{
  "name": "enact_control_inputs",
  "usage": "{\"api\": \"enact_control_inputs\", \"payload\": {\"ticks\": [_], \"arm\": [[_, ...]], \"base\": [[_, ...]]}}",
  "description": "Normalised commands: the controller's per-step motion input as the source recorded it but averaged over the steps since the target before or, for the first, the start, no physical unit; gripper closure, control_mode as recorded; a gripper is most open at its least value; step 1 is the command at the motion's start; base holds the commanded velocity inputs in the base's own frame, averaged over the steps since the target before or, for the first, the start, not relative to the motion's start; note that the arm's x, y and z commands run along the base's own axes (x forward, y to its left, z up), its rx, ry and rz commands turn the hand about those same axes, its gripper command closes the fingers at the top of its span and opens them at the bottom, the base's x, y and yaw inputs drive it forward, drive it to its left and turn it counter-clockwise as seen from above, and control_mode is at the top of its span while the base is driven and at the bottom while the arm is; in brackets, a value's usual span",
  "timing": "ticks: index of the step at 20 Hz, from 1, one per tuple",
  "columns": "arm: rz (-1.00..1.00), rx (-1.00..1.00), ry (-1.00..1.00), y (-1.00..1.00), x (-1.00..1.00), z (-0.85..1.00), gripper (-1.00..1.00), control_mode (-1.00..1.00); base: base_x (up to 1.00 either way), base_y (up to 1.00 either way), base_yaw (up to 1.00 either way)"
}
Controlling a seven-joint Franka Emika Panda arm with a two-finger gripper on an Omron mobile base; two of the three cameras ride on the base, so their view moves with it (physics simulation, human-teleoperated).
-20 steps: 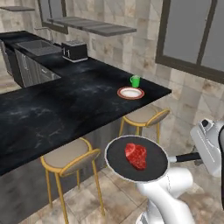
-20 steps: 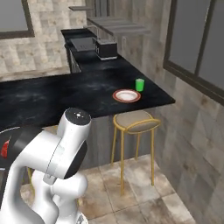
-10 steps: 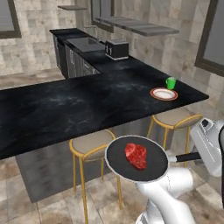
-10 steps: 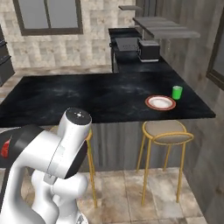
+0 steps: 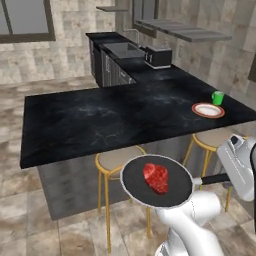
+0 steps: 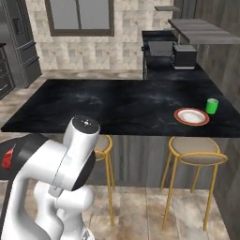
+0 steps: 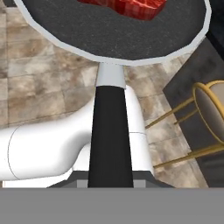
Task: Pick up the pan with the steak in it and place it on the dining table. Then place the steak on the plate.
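The black pan (image 5: 136,189) with its pale rim hangs in the air at stool height, in front of the dining table (image 5: 95,125). My gripper (image 5: 226,176) is shut on the pan's straight black handle (image 5: 214,178). The red steak (image 5: 156,178) lies near the pan's middle. In the hand view the handle (image 7: 109,131) runs up from my gripper (image 7: 110,181) to the pan (image 7: 113,41), with the steak (image 7: 127,6) at the top edge. The plate (image 5: 208,110) with a reddish rim rests on the table's right end, also seen from the right base view as the plate (image 6: 191,116) on the dining table (image 6: 117,103).
A green cup (image 5: 217,97) stands just behind the plate. Two gold-legged stools (image 5: 119,160) (image 5: 215,139) are tucked under the table's near edge, close to the pan. A toaster (image 5: 158,56) and a sink (image 5: 122,48) sit on the far worktop.
Both base views have swung, so the table now lies broadside across the picture and the plate sits further right. The pan with the steak keeps its place relative to the arm.
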Motion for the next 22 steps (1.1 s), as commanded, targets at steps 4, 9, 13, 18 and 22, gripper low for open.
{"api": "enact_control_inputs", "payload": {"ticks": [4, 9, 13, 18, 22], "arm": [[0.00, 0.00, 0.00, 0.00, 0.00, 0.00, 1.00, 1.00], [0.00, 0.00, 0.00, 0.00, 0.00, 0.00, 1.00, 1.00], [0.00, 0.00, 0.00, 0.00, 0.00, 0.00, 1.00, 1.00], [0.00, 0.00, 0.00, 0.00, 0.00, 0.00, 1.00, 1.00], [0.00, 0.00, 0.00, 0.00, 0.00, 0.00, 1.00, 1.00]], "base": [[0.30, -0.71, 0.00], [0.41, -0.93, 0.01], [0.52, -0.88, 0.02], [0.64, -0.45, 0.01], [0.83, 0.00, -0.01]]}}
